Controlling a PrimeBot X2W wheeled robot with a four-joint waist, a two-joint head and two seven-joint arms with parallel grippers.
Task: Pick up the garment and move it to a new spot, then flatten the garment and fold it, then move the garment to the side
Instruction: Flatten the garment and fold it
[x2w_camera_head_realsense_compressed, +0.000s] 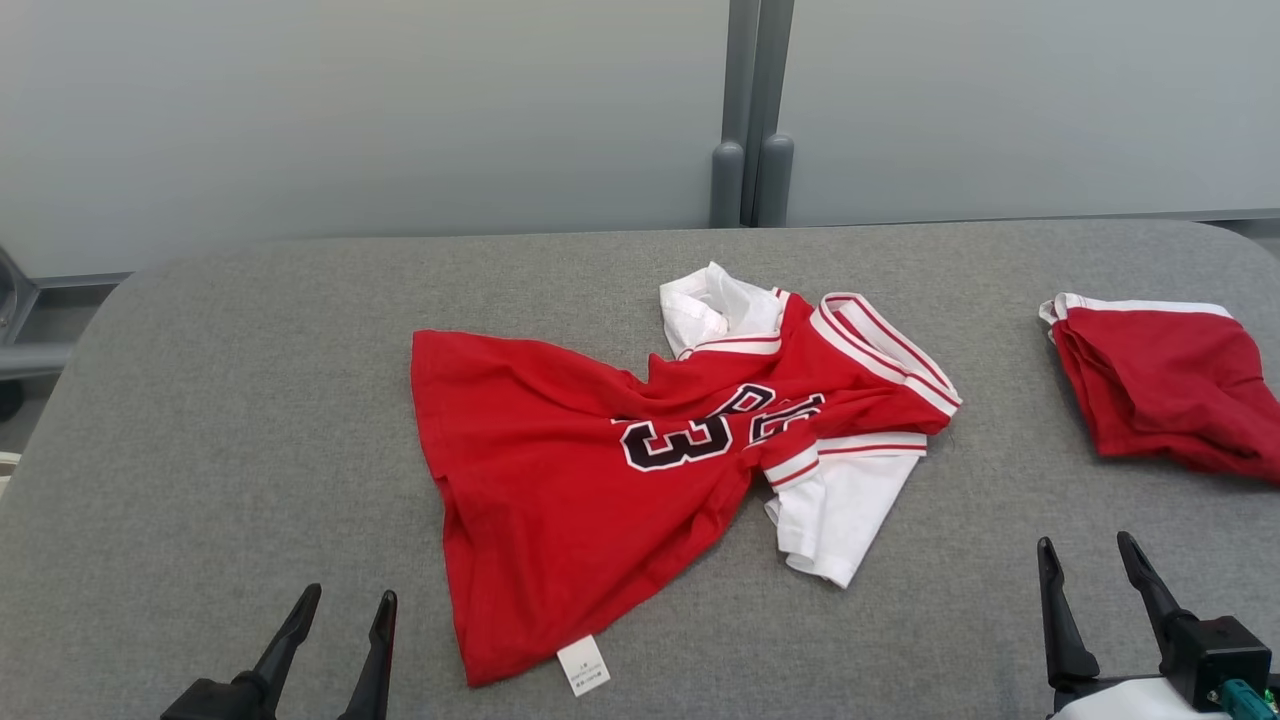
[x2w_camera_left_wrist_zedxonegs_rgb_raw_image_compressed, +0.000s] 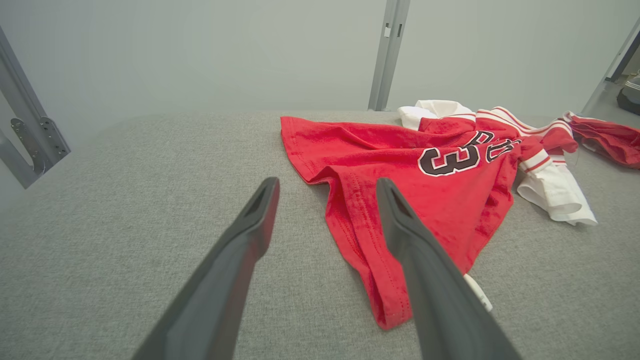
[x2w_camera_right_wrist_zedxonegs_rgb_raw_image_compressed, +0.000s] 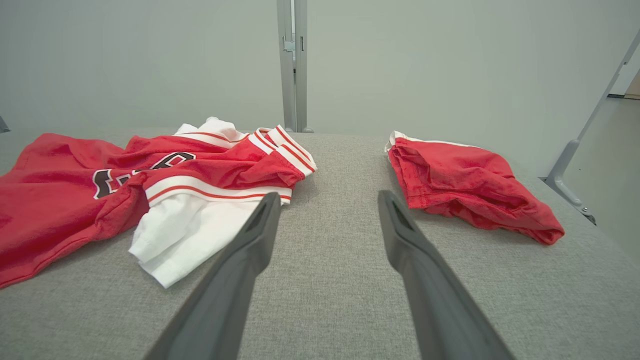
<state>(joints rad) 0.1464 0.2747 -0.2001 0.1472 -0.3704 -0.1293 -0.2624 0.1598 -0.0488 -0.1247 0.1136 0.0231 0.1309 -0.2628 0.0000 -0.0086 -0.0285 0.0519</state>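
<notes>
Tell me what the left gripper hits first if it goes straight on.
Likely the red shirt, its near edge lying just beyond the open left gripper; it might brush the grey table first.

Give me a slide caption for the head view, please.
Crumpled red jersey on grey table, second red garment at far right, left gripper and right gripper open, touching nothing.

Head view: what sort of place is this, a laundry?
Likely a robot test room, not a laundry: a grey fabric-covered table holds a crumpled red jersey and a second red garment, with plain grey partition panels behind.
</notes>
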